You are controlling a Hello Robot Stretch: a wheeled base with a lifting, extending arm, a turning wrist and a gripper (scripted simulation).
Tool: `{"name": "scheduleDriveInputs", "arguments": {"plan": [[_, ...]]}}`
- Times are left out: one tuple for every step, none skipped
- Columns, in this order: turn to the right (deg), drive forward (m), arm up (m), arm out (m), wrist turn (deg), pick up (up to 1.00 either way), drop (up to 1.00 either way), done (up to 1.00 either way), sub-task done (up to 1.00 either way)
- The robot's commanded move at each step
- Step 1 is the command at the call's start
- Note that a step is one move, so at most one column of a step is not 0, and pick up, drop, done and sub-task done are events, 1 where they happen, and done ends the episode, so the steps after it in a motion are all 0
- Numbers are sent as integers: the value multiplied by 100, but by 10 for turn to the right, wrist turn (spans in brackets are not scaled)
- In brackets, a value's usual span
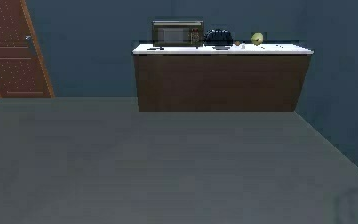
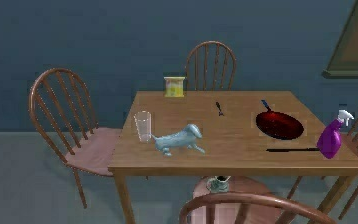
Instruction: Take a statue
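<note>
— Where is the pale blue animal-shaped statue?
— You find it on the brown wooden table, near the front edge, just beside the clear drinking glass.
— And the gripper?
— Its state you cannot tell.

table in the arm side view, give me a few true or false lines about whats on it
1. A pale blue statue is on the table, just right of a glass. True.
2. The red pan sits on a chair seat. False: it is on the table, toward the right end.
3. A purple spray bottle stands near the table's right edge. True.
4. The yellow box is at the table's near edge. False: it is at the far edge, near the far chair.
</note>
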Motion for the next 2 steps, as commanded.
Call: {"name": "scheduleDriveInputs", "arguments": {"plan": [[0, 0, 50, 0, 0, 0, 0, 0, 0], [0, 0, 38, 0, 0, 0, 0, 0, 0]]}}
